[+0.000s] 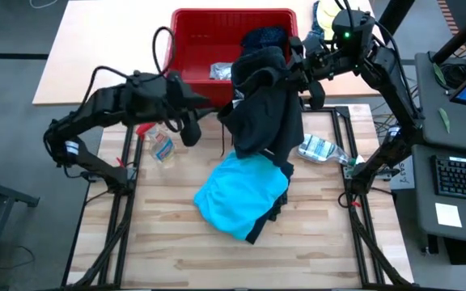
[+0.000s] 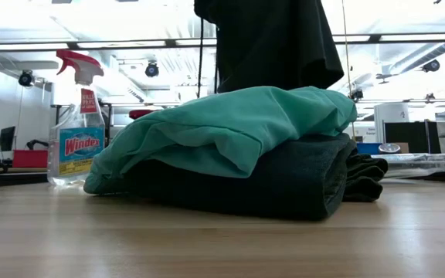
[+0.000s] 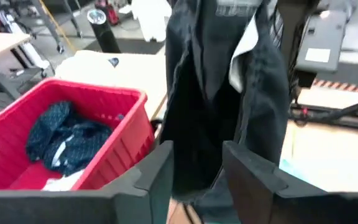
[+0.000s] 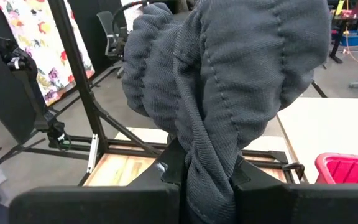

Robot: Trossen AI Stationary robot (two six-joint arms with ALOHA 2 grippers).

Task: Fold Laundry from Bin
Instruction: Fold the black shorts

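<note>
A dark grey garment (image 1: 265,105) hangs over the table's far middle, bunched in my shut right gripper (image 1: 299,71) beside the red bin (image 1: 233,14). My left gripper (image 1: 215,109) stands at the garment's left side, fingers apart with the hanging cloth (image 3: 197,155) just ahead of them. In the bin lies a navy dotted garment (image 1: 264,36). A turquoise garment (image 1: 241,194) rests on top of a folded dark one (image 2: 284,181) at the table's middle. My right gripper pinches a thick bunch of the dark grey garment (image 4: 207,168) between its two fingers, coming at it about level. Several layers bulge out past the fingers. The rest hangs below; whether its lower end (image 2: 276,73) touches the pile I cannot tell. My left gripper has the garment's hanging part just ahead of its fingers (image 3: 160,171). Whether they touch the cloth I cannot tell.
A Windex spray bottle (image 1: 162,147) stands on the table's left part. A clear plastic bottle (image 1: 322,149) lies at the right, near the hanging garment. A desk with a keyboard (image 1: 463,174) stands beyond the table's right edge.
</note>
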